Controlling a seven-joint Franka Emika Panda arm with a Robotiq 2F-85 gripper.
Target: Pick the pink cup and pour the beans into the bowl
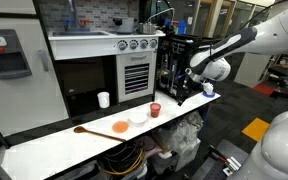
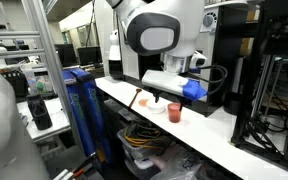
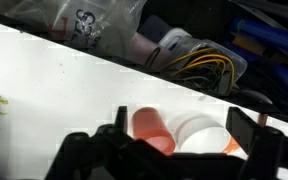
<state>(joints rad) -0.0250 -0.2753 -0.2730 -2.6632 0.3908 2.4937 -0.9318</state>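
one long white table (image 1: 44, 140) carries everything. the gripper (image 3: 166, 140) hangs apart from the dishes, jaws spread wide, holding nothing. the bowl (image 1: 137, 117) sits between an orange dish (image 1: 119, 127) and the pink cup (image 1: 155, 110), just beside both. the beans cannot be made out.

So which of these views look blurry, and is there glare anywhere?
Wrist view: soft throughout, the white tabletop blown out, the small reddish-pink plastic cup fuzzy. In an exterior view the tabletop glares too. In an exterior view the white robot arm looms near, slightly blurred.

No legible text (bag print (image 3: 84, 18) blurred)
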